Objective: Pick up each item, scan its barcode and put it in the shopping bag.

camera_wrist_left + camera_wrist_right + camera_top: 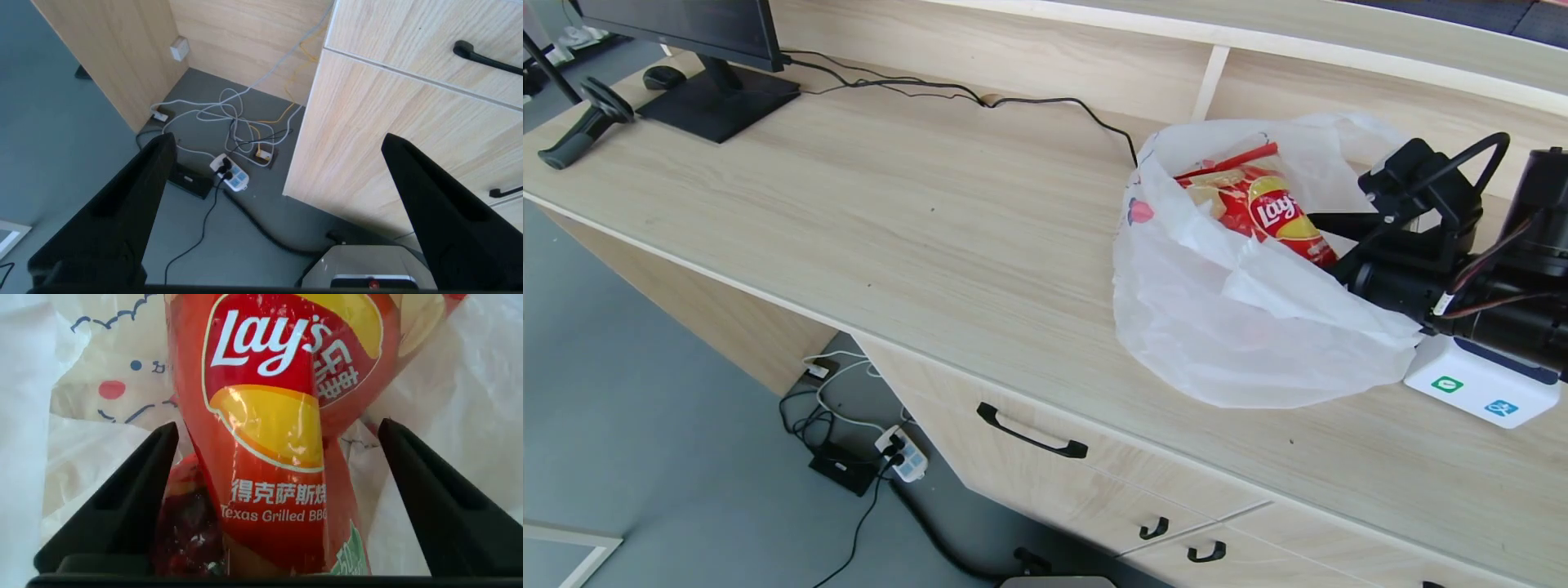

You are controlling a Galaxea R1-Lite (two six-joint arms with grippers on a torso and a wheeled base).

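White plastic shopping bag sits on a pale wooden counter; in its open mouth lies a red and yellow chip bag, tilted; the right gripper is at the shopping bag's mouth, jaws spread wide either side of the chip bag, not clamped on it; the left gripper hangs low by the drawers, well apart from the shopping bag, jaws wide and empty; a handheld scanner lies far from the shopping bag.

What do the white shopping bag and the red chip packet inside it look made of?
White shopping bag: thin plastic film, translucent and crumpled. Red chip packet: glossy printed plastic or foil laminate, judging by its sheen; which one is unclear.
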